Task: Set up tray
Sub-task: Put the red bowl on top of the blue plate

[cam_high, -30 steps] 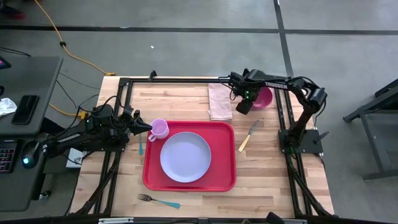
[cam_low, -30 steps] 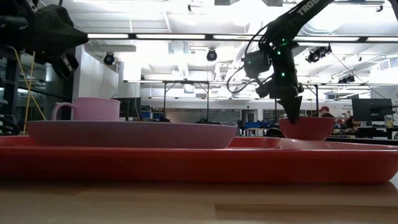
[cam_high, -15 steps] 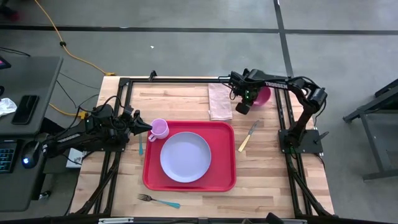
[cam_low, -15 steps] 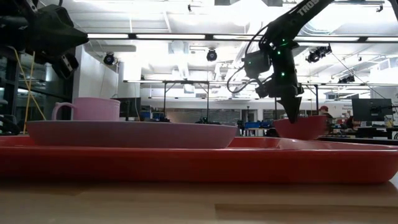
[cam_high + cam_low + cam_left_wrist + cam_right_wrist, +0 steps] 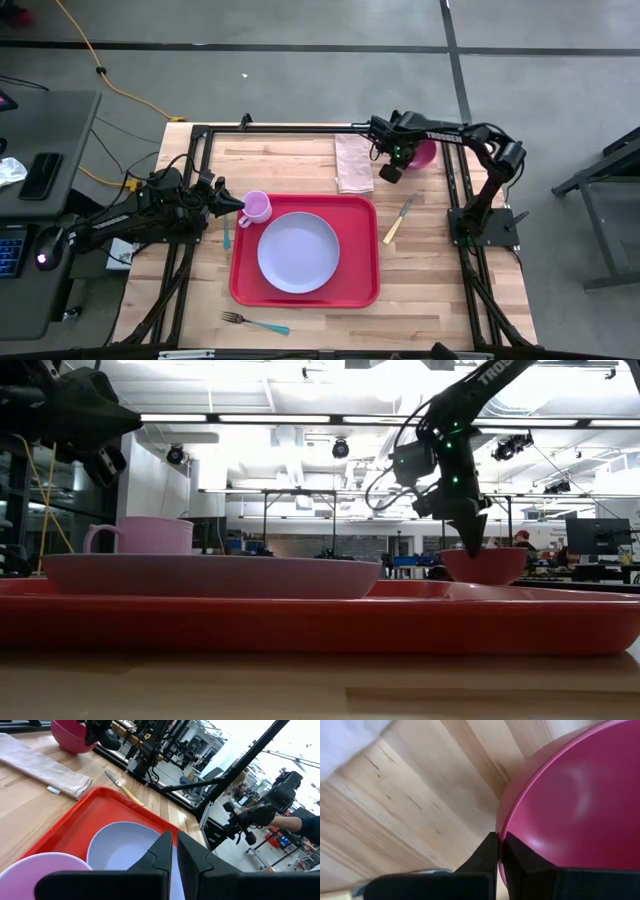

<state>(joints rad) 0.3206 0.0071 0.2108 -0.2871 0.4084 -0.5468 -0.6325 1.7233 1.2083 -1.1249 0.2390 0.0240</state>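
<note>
Tray [image 5: 304,295], red, rimmed, round-cornered, holds plate [image 5: 298,252]; right tool [image 5: 398,165] clamped on magenta bowl [image 5: 424,154] rim.

Grey concrete floor [image 5: 300,80] all around, with a yellow cable [image 5: 95,62] snaking off toward 10 o'clock. Dark desk [image 5: 40,180] sits at 9, bright ceiling strip lights [image 5: 300,418] overhead.

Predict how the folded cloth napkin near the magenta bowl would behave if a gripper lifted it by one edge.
The napkin lies flat in soft folds, so it would probably droop and unfold. It looks thin, hence likely light. Pushed, it may bunch rather than slide across the wooden table.
</note>
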